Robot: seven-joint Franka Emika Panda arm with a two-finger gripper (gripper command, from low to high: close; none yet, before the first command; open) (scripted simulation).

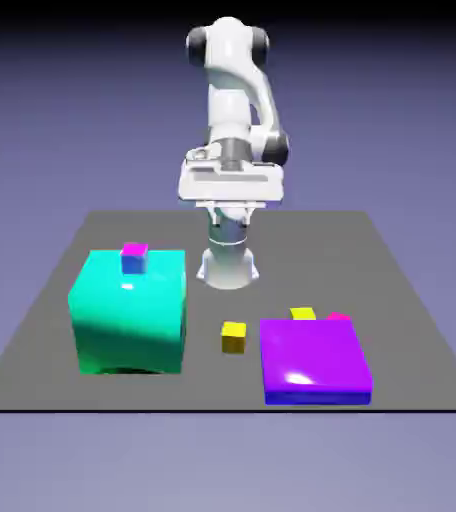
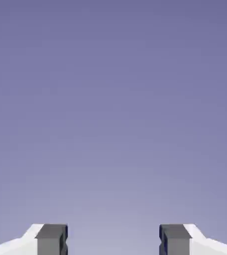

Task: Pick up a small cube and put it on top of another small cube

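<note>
The white robot arm's gripper (image 2: 113, 239) is hanging high at the table's far side, fingers spread and gripping nothing, apparently not yet reaching. The tiny yellow cube (image 1: 234, 337) is sitting near, between a big teal block (image 1: 130, 312) and a flat purple block (image 1: 315, 360).

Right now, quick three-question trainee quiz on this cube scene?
1. True or false: the gripper is holding a cube.
2. What sits on top of the teal block? A) a yellow cube B) a magenta-and-blue cube C) nothing
3. Between which two big things does the lone yellow cube lie on the table?

Key: 1. False; the fingers stand apart, nothing between. 2. B, the magenta-and-blue cube. 3. Teal block and purple block.
</note>
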